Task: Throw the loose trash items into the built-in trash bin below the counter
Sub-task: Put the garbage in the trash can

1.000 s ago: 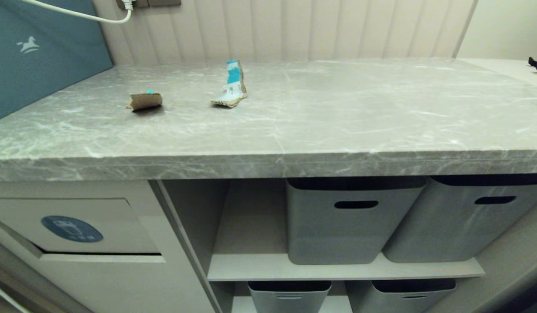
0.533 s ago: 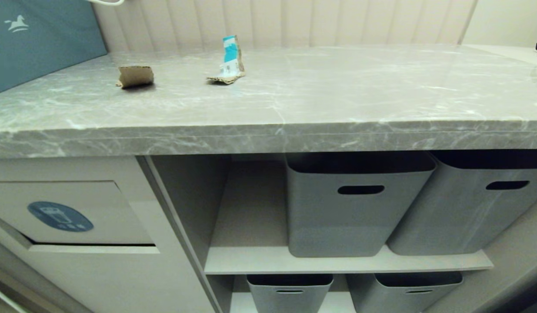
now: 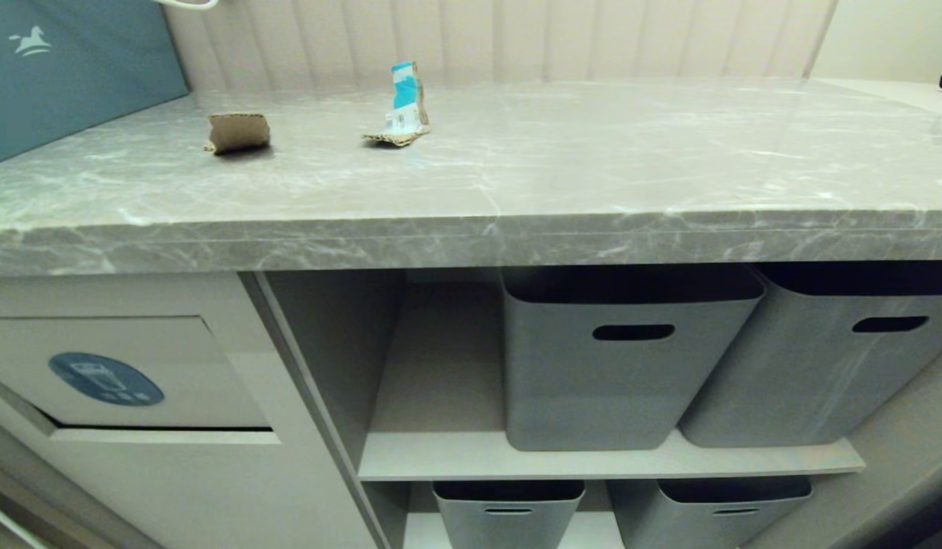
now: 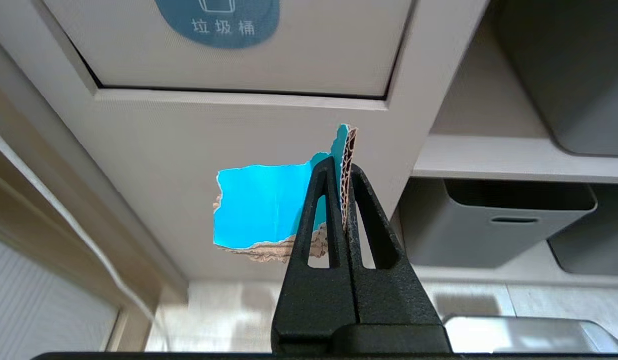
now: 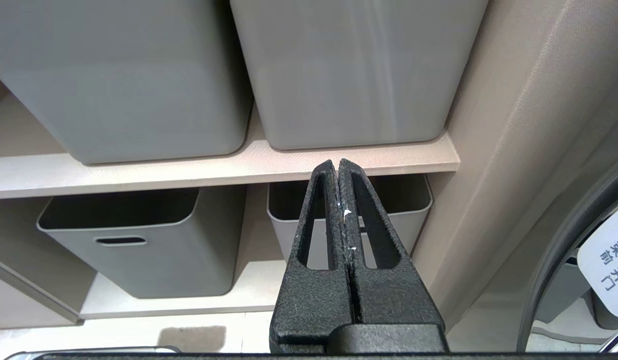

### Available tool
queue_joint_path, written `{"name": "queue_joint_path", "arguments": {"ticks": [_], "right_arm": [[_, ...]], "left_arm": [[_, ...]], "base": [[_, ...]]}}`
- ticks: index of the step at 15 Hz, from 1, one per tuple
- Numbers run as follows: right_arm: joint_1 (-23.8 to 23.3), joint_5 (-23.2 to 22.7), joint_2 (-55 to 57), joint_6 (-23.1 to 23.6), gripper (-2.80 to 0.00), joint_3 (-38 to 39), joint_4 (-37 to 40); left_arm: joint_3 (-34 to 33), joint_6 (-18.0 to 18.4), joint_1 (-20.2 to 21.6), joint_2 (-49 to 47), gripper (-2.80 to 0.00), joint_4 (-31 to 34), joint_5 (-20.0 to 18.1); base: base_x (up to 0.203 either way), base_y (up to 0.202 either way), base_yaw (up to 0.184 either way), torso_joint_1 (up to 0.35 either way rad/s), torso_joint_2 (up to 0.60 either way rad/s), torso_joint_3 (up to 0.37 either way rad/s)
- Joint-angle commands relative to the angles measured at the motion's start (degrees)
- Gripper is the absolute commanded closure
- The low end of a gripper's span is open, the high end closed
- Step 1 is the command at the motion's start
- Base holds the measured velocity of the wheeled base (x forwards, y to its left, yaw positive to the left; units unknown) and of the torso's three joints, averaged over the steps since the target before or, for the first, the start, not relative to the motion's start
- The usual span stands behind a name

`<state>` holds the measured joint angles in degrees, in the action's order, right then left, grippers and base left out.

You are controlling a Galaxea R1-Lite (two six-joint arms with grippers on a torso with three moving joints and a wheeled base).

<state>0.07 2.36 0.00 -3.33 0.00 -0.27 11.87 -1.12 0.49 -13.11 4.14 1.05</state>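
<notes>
The flap of the built-in trash bin [image 3: 127, 372] sits at the left under the counter [image 3: 471, 244], its blue sticker facing out. The left gripper [image 4: 340, 165] hangs in front of the cabinet just below that flap, jaws clamped on a torn scrap of corrugated cardboard with a teal face [image 4: 261, 205]. It is pinched edge-on near one end, so most of the scrap juts free to one side. Such a piece should be very light and fairly stiff, crushable under a hard squeeze, and best held by an edge, as here.

On the counter, toward its back left corner, lies a curled brown cardboard scrap [image 3: 238, 133]. Just to its right, near the back edge, stands a folded teal-and-white carton piece [image 3: 403, 103]; both look equally light, with raised edges offering a hold.

The right gripper [image 5: 337, 167] is closed on nothing, facing the grey baskets [image 5: 359, 70] on the shelves.
</notes>
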Motion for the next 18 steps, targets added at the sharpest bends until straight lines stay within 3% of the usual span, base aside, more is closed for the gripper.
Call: {"name": "queue_joint_path", "arguments": {"ticks": [1, 5, 9, 13, 16, 18], "right_arm": [[0.01, 0.01, 0.00, -0.01, 0.00, 0.00, -0.07], [0.01, 0.01, 0.00, -0.01, 0.00, 0.03, -0.08], [0.01, -0.01, 0.00, -0.01, 0.00, 0.08, -0.08], [0.01, 0.01, 0.00, -0.01, 0.00, 0.02, -0.07], [0.01, 0.01, 0.00, -0.01, 0.00, 0.03, -0.08], [0.01, 0.01, 0.00, -0.01, 0.00, 0.00, -0.08]], "left_arm": [[1.44, -0.20, 0.03, -11.75, 0.00, -1.09, -0.03], [6.09, -4.56, 0.33, -38.50, 0.00, -13.54, -0.05], [7.95, -8.38, 0.55, -54.45, 0.00, -34.12, 0.46], [3.94, -9.10, 0.64, -66.38, 0.00, -57.40, 0.31], [0.26, -9.50, 0.57, -66.38, 0.00, -60.35, -0.92], [-0.92, -12.19, 0.57, -67.34, 0.00, -64.12, -2.13]], "base": [[0.000, 0.000, 0.000, 0.000, 0.00, 0.000], [0.000, 0.000, 0.000, 0.000, 0.00, 0.000], [0.000, 0.000, 0.000, 0.000, 0.00, 0.000], [0.000, 0.000, 0.000, 0.000, 0.00, 0.000], [0.000, 0.000, 0.000, 0.000, 0.00, 0.000], [0.000, 0.000, 0.000, 0.000, 0.00, 0.000]]}}
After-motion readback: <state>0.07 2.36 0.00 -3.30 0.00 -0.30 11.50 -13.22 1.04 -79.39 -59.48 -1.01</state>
